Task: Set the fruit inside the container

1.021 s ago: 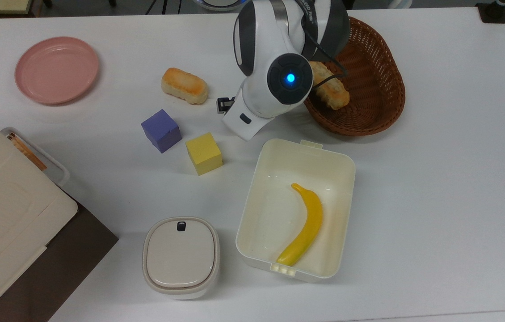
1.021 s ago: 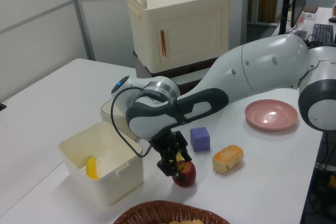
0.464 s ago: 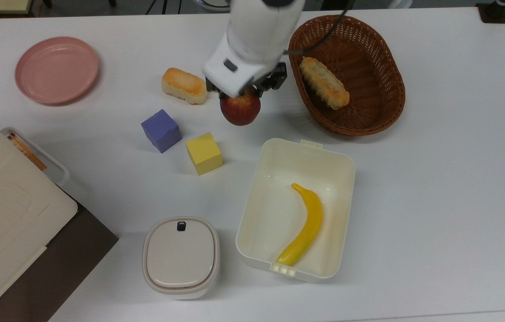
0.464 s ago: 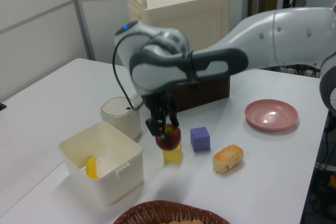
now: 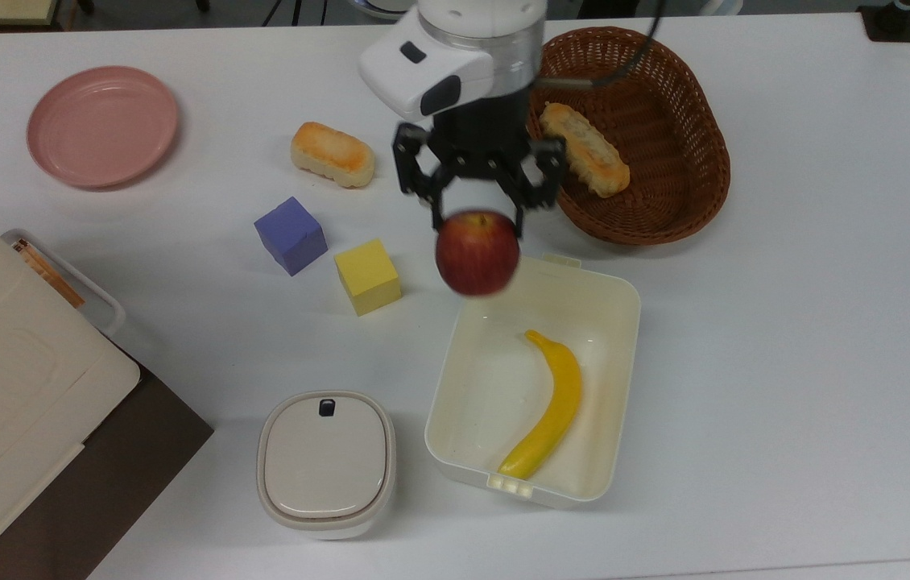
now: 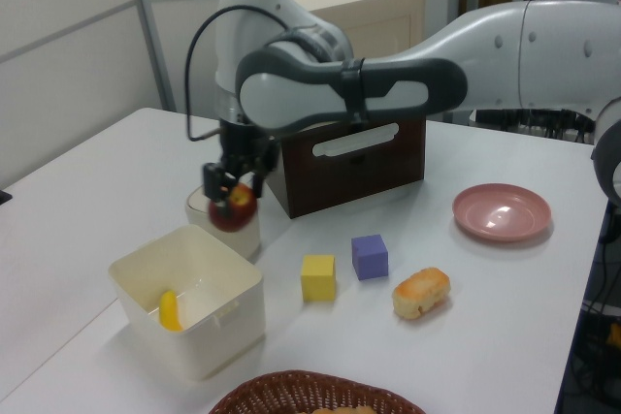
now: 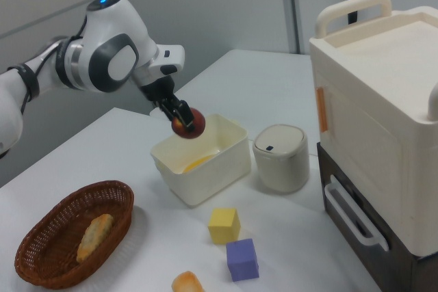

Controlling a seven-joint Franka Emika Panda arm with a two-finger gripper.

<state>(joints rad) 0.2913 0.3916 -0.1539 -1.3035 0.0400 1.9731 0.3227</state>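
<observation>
The fruit, a dark-red apple [image 5: 477,252] [image 6: 233,210] [image 7: 185,122], hangs in the air with my gripper [image 5: 477,217] [image 6: 230,189] [image 7: 179,115] shut on it. In the top view it hovers over the far left corner of the container [image 5: 612,322], a cream-white rectangular tub [image 6: 218,322] [image 7: 226,162]. A yellow banana [image 5: 549,415] [image 6: 170,310] lies inside the tub. In the right view the apple is above the tub's rim.
A wicker basket [image 5: 680,185] [image 7: 48,251] holding a bread roll [image 5: 585,159] sits behind the tub. Another roll [image 5: 332,154], a purple cube [image 5: 291,235], a yellow cube [image 5: 368,275], a pink plate [image 5: 102,126] and a lidded white box [image 5: 326,463] lie on the table. A cream cabinet [image 7: 383,107] stands at the edge.
The gripper has lifted the apple off the table and carried it from beside the roll towards the tub, and now holds it high over the tub's corner.
</observation>
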